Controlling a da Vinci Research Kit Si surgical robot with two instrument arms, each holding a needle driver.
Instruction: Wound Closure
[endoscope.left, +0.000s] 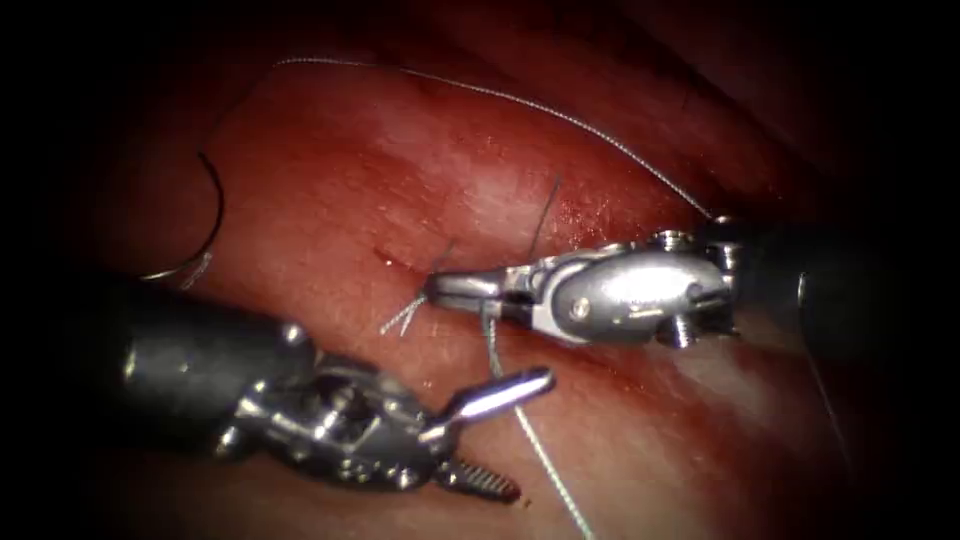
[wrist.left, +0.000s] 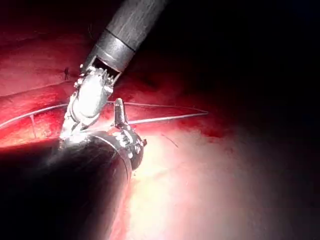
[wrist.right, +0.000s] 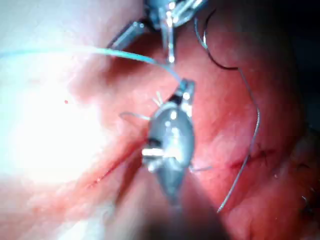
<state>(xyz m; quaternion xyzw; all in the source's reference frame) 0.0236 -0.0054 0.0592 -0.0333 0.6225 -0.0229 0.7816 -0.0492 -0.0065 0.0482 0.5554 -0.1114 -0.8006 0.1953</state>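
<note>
The right tool (endoscope.left: 440, 288) is pinching the thread (endoscope.left: 520, 420) at a knot with cut ends (endoscope.left: 403, 315), the left tool (endoscope.left: 505, 425) is gaping empty, and the needle (endoscope.left: 205, 225) is lying free far left, so stitching appears to be well advanced.

dark shafts (endoscope.left: 190, 360) end in shiny steel wrists (endoscope.left: 620, 290) with small screws and serrated jaws.

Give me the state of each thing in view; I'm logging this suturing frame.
Left end effector: open, holding nothing.
Right end effector: shut on the thread at the stitch.
Needle: lying free on the tissue, left of the cut.
Thread: looped across the tissue.
Tissue: wet with red fluid.
</note>
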